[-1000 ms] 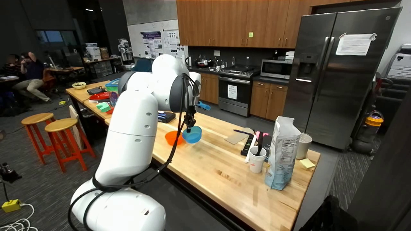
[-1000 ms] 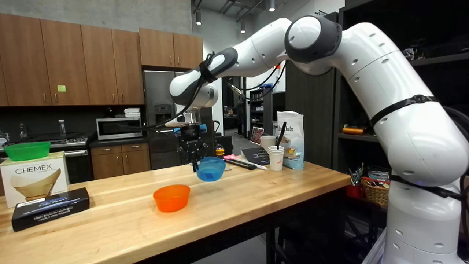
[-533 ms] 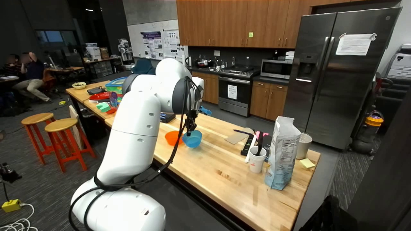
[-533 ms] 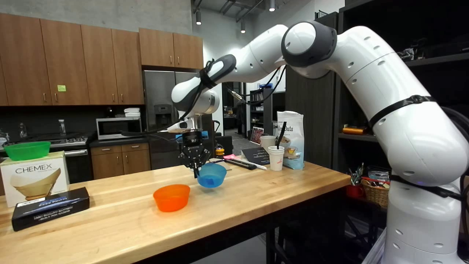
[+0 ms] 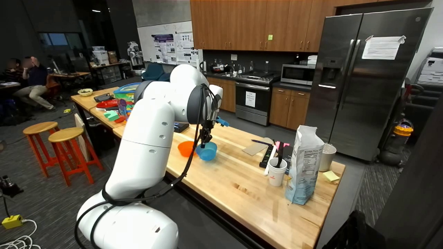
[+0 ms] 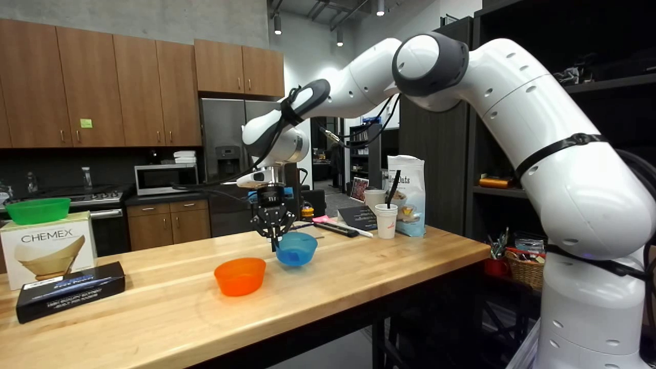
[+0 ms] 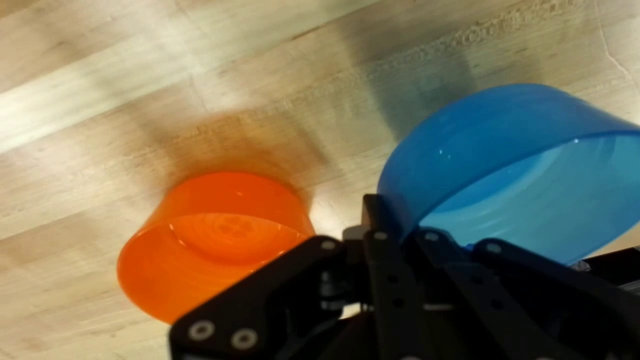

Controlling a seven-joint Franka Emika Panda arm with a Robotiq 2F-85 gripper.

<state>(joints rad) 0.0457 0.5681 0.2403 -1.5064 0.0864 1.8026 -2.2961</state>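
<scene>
Blue bowl (image 6: 299,250) lower than before, beside the hand (image 6: 275,243) clamped on its rim (image 7: 479,179).

The wrist view's edge crops the blue bowl (image 7: 510,177), right; the pincer (image 7: 401,233) partly hides the orange bowl (image 7: 210,245), left.

In an exterior view, brown wood-grain wall cabinets (image 5: 249,24) hang above a black-and-steel oven range (image 5: 260,103) beyond the far edge of the pale butcher-block table (image 5: 238,169), and a two-door steel refrigerator (image 5: 370,90) stands past the table's far right corner. Off the near edge of the adjoining wooden table (image 5: 89,105), two round-seated stools with orange-red legs (image 5: 65,135) stand on dark grey carpet (image 5: 59,214). Cylindrical ceiling lamps (image 6: 381,7) glow, and a grey concrete wall (image 6: 154,20) rises above the cabinets.
</scene>
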